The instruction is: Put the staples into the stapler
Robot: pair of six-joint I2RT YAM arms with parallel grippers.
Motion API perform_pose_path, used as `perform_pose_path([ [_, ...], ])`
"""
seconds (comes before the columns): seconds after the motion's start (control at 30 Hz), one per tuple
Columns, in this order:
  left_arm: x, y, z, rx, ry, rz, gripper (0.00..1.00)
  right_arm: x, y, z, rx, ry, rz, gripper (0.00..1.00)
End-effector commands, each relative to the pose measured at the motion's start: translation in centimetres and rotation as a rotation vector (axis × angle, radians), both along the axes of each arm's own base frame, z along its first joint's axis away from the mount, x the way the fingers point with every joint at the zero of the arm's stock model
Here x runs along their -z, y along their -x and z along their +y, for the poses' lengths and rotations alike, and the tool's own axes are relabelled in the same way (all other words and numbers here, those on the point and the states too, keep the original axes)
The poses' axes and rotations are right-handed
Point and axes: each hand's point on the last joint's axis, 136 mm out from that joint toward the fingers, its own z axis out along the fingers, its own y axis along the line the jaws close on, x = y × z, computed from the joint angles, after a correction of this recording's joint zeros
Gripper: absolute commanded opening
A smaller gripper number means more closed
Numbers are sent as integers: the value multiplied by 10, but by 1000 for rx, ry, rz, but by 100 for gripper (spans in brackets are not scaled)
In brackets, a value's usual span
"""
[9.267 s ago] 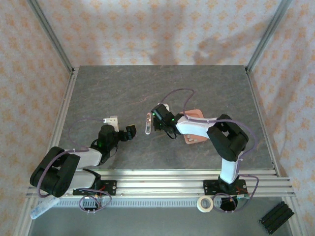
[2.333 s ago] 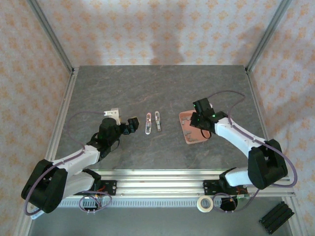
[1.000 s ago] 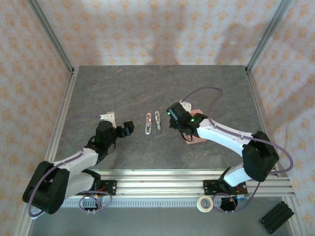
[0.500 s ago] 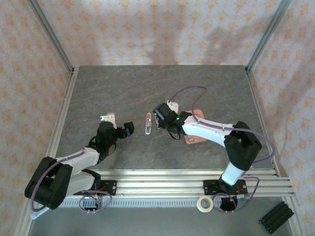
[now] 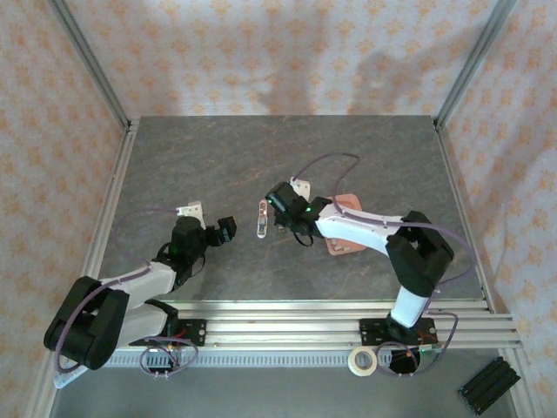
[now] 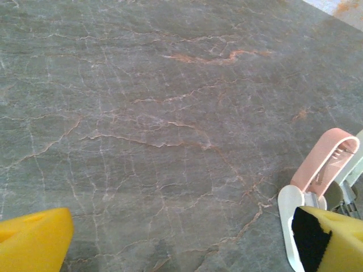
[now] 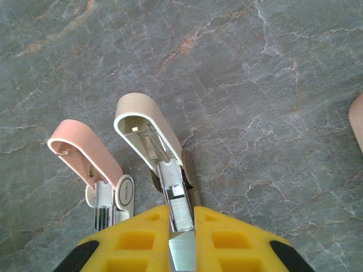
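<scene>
Since a second ago the right arm (image 5: 357,228) has swung off the salmon-pink tray (image 5: 348,202) to the middle of the bench (image 5: 218,157). The left arm (image 5: 148,277) has held its place toward the left edge.

Hidden or unclear: from overhead the right arm covers most of the tray, so I cannot make out what lies in it. The right wrist view catches a sliver of its rim at the frame's right border. In the left wrist view the pink stapler (image 6: 320,170) is partly covered by the right-hand yellow pad, and a pale body beside it is cut off by the frame.

Claws: the right claw (image 7: 180,218) has its pads together, clamped on the staples (image 7: 181,256), a thin silvery strip. The strip is lined up with the open channel of the beige stapler (image 7: 148,131). I cannot confirm whether strip and channel touch. The pink stapler lies just beside the beige one, also hinged open. The left claw (image 6: 181,243) stands with jaws wide apart, gripping nothing, near the pink stapler.

Writing: an oval badge on the pink stapler's base is too small to read.
</scene>
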Motion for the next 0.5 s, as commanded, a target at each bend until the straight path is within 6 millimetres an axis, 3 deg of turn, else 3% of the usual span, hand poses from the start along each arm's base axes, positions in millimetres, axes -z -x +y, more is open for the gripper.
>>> perform_pose_path([
  [0.0,5,0,6,-25,-47,-5,100,1,-7,13,1,-5,-5,15],
  [0.47,17,5,12,-57,-117,40,100,7,-7,46,-35,-52,21,14],
])
